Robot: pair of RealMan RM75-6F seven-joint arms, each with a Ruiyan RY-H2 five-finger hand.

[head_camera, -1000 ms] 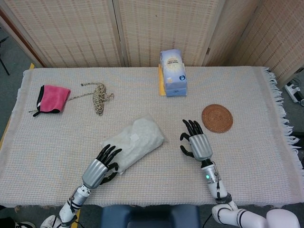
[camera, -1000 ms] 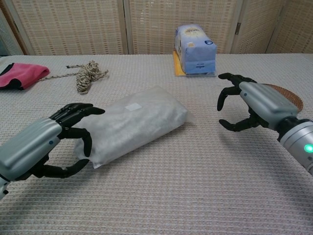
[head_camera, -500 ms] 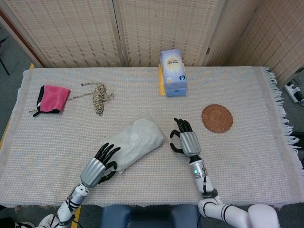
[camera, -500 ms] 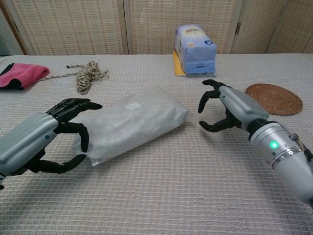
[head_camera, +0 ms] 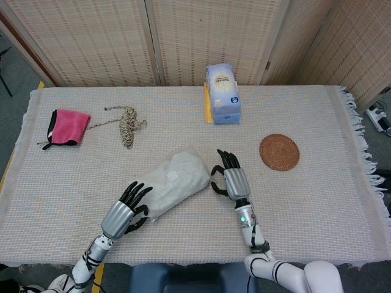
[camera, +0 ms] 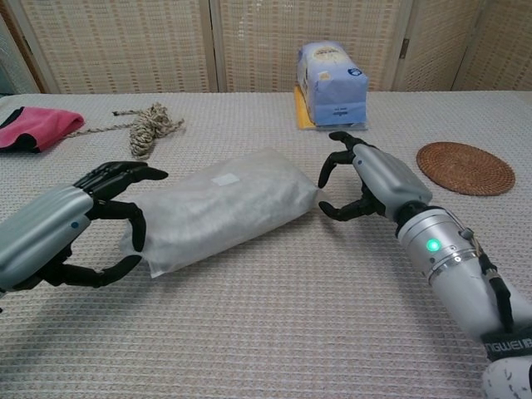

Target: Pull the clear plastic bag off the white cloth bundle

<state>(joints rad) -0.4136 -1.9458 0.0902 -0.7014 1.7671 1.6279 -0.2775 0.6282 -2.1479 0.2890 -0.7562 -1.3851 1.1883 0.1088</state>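
Note:
The white cloth bundle in its clear plastic bag (head_camera: 174, 180) (camera: 220, 208) lies slantwise on the table's middle. My left hand (head_camera: 125, 210) (camera: 79, 229) sits at the bundle's near-left end, fingers spread and curved around the bag's corner, holding nothing that I can see. My right hand (head_camera: 229, 179) (camera: 362, 179) is at the bundle's right end, fingers curved and apart, fingertips just short of the bag's edge.
A blue tissue pack (head_camera: 222, 93) (camera: 332, 83) stands at the back. A round woven coaster (head_camera: 279, 152) (camera: 465, 168) lies right of my right hand. A coil of rope (head_camera: 127, 125) (camera: 150, 126) and a pink cloth (head_camera: 64, 127) (camera: 37, 129) lie at the far left.
My right hand has slid left from near the coaster to the bundle's right end. My left hand has shifted slightly left and up, staying at the bundle's left corner.

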